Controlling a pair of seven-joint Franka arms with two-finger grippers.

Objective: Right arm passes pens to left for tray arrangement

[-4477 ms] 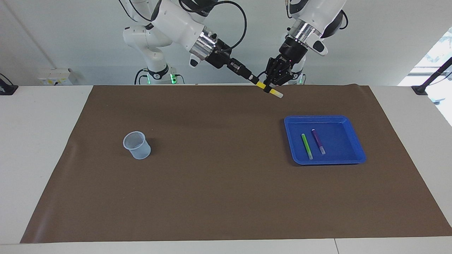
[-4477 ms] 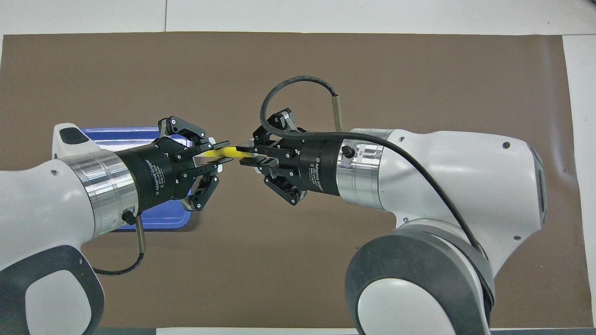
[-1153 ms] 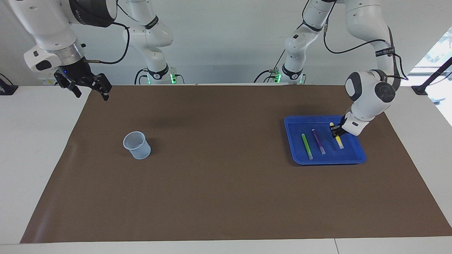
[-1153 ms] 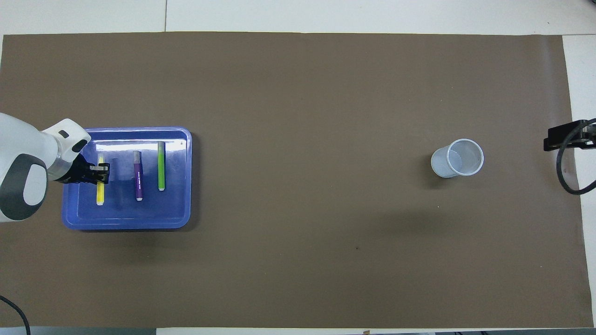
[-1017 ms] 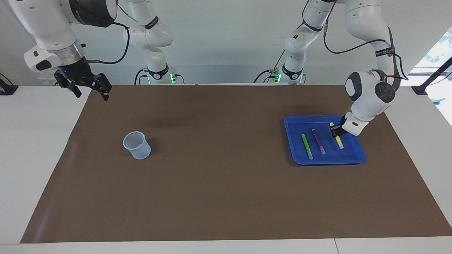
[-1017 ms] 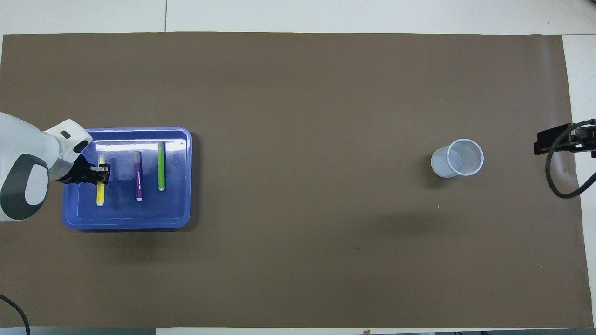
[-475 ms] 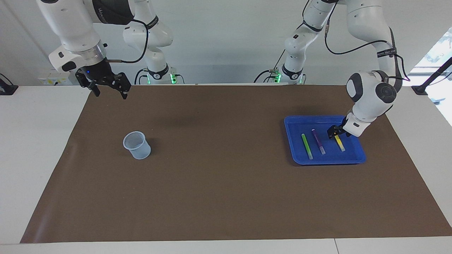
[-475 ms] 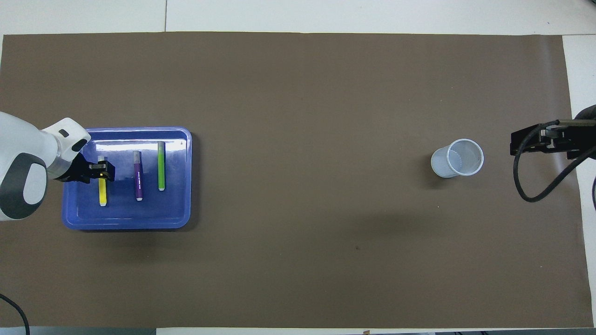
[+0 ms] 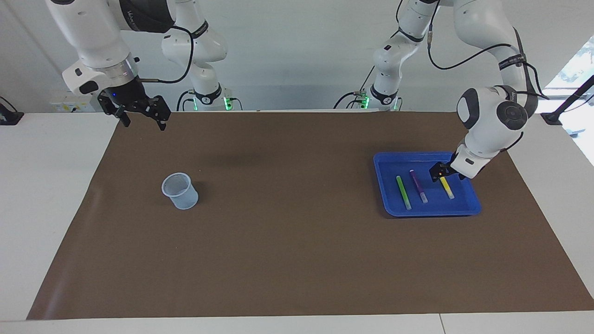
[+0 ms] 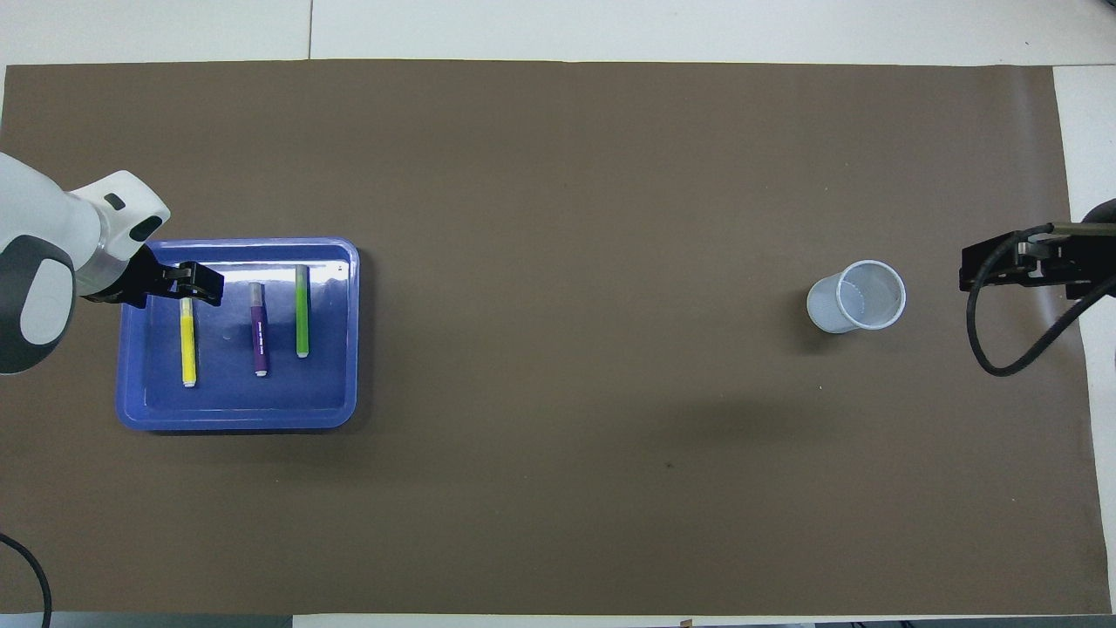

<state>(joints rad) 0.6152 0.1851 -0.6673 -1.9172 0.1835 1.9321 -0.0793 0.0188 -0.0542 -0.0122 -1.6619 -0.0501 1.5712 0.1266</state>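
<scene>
Facing view: we are seeing the blue tray (image 9: pixel 380 185) toward the left arm's end of the table, with the green pen (image 9: pixel 403 192), purple pen (image 9: pixel 418 185) and yellow pen (image 9: pixel 447 188) lying side by side in it. We are judging these pens light, stiff and slick, best pinched across the middle of the barrel. Our left gripper (image 9: pixel 439 173) is hanging over the yellow pen's end farthest from us, fingers parted and holding nothing. Our right gripper (image 9: pixel 141 113) is waiting over the mat's edge at its own end, spread wide and empty.

Overhead view: we are finding the left gripper (image 10: pixel 193 283) over the tray's (image 10: pixel 235 419) rim end, with the yellow pen (image 10: pixel 187 340) lying free. The pale cup (image 10: pixel 856 296) is standing well apart.
</scene>
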